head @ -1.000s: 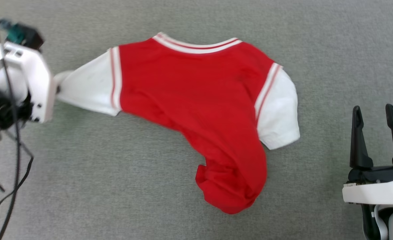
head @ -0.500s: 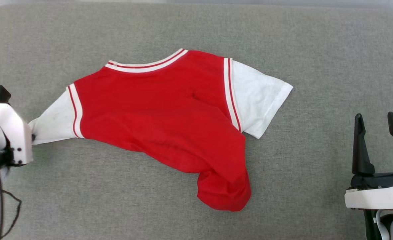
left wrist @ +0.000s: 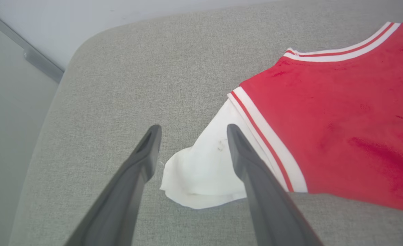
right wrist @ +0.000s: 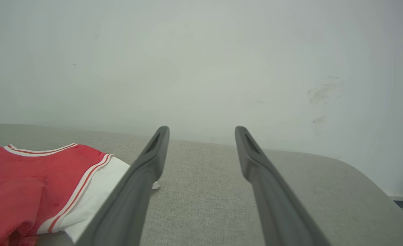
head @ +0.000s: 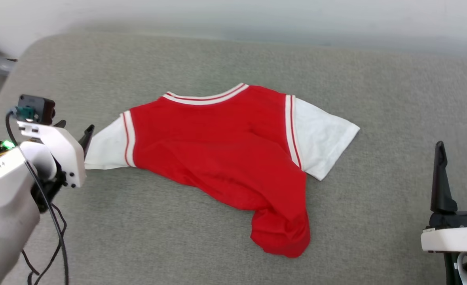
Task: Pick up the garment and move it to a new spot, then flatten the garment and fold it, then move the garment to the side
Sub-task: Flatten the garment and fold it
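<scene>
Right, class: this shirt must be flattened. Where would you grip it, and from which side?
Probably the bunched red hem of the shirt, from the near right, where the open right gripper stands: the hem is crumpled there, while the shoulders lie flat.

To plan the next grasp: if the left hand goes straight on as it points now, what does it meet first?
Most likely the white sleeve of the garment, lying just ahead between the open fingers of the left hand; the depth is unclear.
</scene>
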Motion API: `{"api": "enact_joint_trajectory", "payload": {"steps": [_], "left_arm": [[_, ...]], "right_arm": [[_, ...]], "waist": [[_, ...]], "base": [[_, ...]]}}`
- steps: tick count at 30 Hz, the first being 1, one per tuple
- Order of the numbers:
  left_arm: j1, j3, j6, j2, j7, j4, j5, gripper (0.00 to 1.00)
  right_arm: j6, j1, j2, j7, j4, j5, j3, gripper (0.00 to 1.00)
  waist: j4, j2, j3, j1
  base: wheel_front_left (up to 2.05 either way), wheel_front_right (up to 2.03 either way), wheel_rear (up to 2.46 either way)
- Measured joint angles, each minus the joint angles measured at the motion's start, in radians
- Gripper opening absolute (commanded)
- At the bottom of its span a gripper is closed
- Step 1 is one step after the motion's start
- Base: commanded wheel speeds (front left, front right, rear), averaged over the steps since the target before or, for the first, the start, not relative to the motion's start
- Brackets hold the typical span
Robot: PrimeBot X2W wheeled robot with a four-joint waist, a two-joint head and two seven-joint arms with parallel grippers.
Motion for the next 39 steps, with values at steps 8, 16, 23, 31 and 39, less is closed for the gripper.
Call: {"api": "enact_joint_trajectory", "payload": {"steps": [8, 16, 23, 31, 39], "left_arm": [[0.075, 0.026, 0.076, -0.026, -0.196, -0.047, 0.029, 1.00], [0.177, 0.249, 0.254, -0.014, -0.220, -0.325, 0.184, 1.00], [0.407, 0.490, 0.390, -0.024, -0.221, -0.609, 0.389, 1.00], [0.570, 0.666, 0.414, -0.102, -0.221, -0.770, 0.554, 1.00], [0.641, 0.790, 0.375, -0.209, -0.221, -0.827, 0.672, 1.00]], "right_arm": [[0.000, -0.069, -0.018, 0.000, 0.003, -0.063, 0.028, 1.00], [0.000, -0.209, -0.195, 0.027, 0.112, -0.043, 0.143, 1.00], [0.000, -0.385, -0.365, 0.281, 0.197, 0.076, 0.343, 1.00], [0.000, -0.548, -0.540, 0.644, 0.267, 0.298, 0.592, 1.00], [0.000, -0.679, -0.674, 1.003, 0.330, 0.502, 0.799, 1.00]], "waist": [[0.055, 0.0000, -0.053, 0.0000], [0.103, 0.0000, -0.074, 0.0000], [0.136, 0.0000, -0.060, 0.0001], [0.173, 0.0000, -0.014, 0.0001], [0.210, 0.0000, 0.052, 0.0001]], "base": [[0.00, 0.00, 0.00], [0.00, 0.00, 0.00], [0.00, 0.00, 0.00], [0.00, 0.00, 0.00], [0.00, 0.00, 0.00]]}}
